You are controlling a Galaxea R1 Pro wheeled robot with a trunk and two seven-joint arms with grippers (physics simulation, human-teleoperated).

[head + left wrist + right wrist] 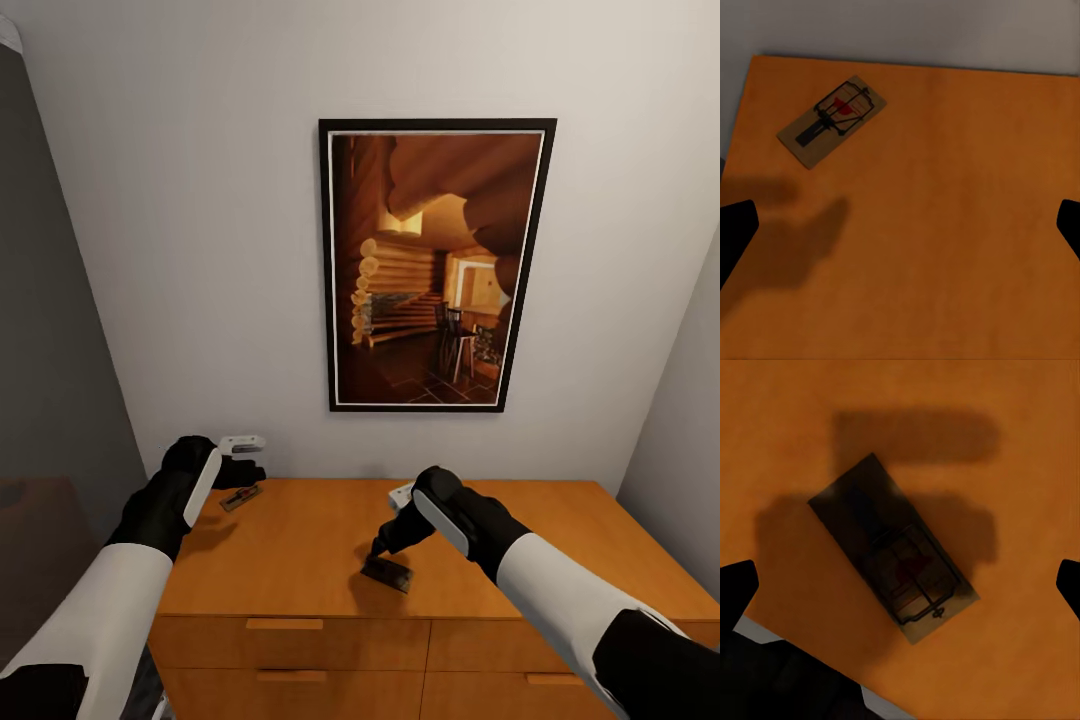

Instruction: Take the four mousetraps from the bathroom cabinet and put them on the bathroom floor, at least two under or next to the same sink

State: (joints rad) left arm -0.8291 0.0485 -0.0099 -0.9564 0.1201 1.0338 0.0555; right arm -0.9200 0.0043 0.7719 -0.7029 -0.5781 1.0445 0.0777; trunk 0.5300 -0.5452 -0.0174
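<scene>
Mousetraps on cabinet, one half-hidden, shadowed under wide-open jaws of right gripper.

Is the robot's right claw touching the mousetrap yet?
Apart. In the right wrist view the mousetrap lies on the cabinet top between spread fingertips, orange wood showing either side.

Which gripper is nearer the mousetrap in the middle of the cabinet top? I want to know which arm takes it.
Right. The right gripper hangs just above that mousetrap, jaws open. The left gripper is off by the cabinet's far left corner, near another mousetrap.
</scene>
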